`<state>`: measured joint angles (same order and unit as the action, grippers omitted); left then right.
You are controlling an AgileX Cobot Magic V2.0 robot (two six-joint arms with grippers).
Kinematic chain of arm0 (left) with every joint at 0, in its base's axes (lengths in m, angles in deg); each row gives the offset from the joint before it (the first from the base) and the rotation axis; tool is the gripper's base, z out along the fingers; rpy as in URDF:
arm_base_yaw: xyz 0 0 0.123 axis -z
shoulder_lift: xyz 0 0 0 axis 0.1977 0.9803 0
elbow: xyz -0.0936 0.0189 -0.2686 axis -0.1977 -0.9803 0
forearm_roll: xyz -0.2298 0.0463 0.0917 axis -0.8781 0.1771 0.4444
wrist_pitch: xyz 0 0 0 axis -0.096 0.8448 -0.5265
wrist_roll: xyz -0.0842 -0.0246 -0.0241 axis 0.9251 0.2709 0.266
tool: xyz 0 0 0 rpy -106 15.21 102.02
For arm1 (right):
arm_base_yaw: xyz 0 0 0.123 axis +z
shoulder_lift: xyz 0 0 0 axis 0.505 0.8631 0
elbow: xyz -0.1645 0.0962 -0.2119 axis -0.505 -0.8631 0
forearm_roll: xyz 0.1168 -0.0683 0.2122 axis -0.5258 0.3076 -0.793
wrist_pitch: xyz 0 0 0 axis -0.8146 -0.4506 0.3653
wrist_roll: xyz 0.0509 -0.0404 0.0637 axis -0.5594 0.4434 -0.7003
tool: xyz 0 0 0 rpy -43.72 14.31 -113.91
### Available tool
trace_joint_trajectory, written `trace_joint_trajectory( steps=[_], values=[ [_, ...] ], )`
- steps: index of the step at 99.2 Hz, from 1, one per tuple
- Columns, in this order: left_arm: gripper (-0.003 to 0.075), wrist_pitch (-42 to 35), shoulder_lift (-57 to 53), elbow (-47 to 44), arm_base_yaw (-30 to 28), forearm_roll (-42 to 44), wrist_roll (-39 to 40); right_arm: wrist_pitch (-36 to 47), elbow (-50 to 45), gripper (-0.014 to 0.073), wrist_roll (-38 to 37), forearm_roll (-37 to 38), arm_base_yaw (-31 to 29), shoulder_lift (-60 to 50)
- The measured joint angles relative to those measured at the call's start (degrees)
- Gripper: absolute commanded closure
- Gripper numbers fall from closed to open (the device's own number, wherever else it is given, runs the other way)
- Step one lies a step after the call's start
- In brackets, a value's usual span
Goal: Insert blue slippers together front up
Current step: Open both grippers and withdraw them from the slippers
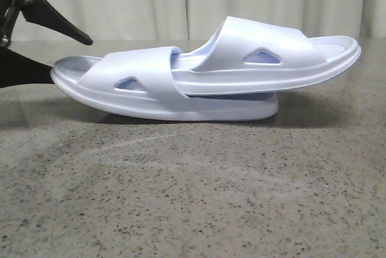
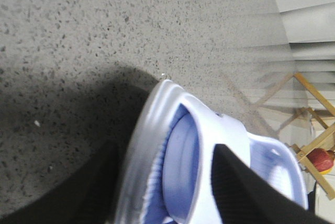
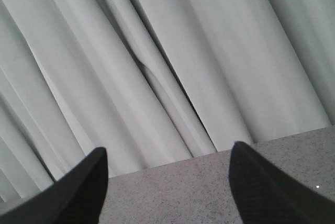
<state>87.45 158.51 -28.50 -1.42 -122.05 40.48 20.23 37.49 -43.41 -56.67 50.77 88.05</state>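
The pale blue moulded foam slippers (image 1: 205,71) lie nested on the speckled grey tabletop (image 1: 193,198), long axis crosswise. The left gripper (image 2: 167,192) is nearer, its fingers (image 2: 251,192) spread astride the lower slipper's toe end; the right gripper (image 3: 167,182) hangs open, facing the pale curtain (image 3: 157,51).

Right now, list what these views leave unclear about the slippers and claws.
- Upper slipper's heel: front view, hidden under lower slipper's strap.
- Left claw's contact with the lower slipper: left wrist view, blurred and cut off by the edge.
- Slippers: absent from right wrist view; the right claw faces the curtain.

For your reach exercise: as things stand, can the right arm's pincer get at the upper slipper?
Probably not without moving: the right pincer faces only curtain and bare table, and is open; the upper slipper is nowhere near it.
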Motion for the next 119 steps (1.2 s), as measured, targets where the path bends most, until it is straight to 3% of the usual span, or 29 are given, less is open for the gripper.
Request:
trace_joint_trajectory(
  steps=[40, 72, 94, 119],
  values=[
    [0.0248, -8.1, 0.0, 0.0, 0.0, 3.4, -6.0, 0.0, 0.0, 0.0168, 0.0, 0.0, 0.0, 0.0],
    [0.0248, -18.2, -1.6, 0.0, -0.1, 3.7, -18.1, -0.1, 0.0, 0.0168, 0.5, 0.1, 0.0, 0.0],
    [0.0248, -26.9, -11.5, 0.0, -0.1, 3.5, -29.2, -0.1, 0.0, 0.0168, 8.7, 0.1, 0.0, 0.0],
    [0.0248, -29.7, -25.5, -0.7, -0.1, 3.1, -38.1, -0.1, 0.0, 0.0168, 22.3, 0.1, -0.8, 2.0]
  ],
)
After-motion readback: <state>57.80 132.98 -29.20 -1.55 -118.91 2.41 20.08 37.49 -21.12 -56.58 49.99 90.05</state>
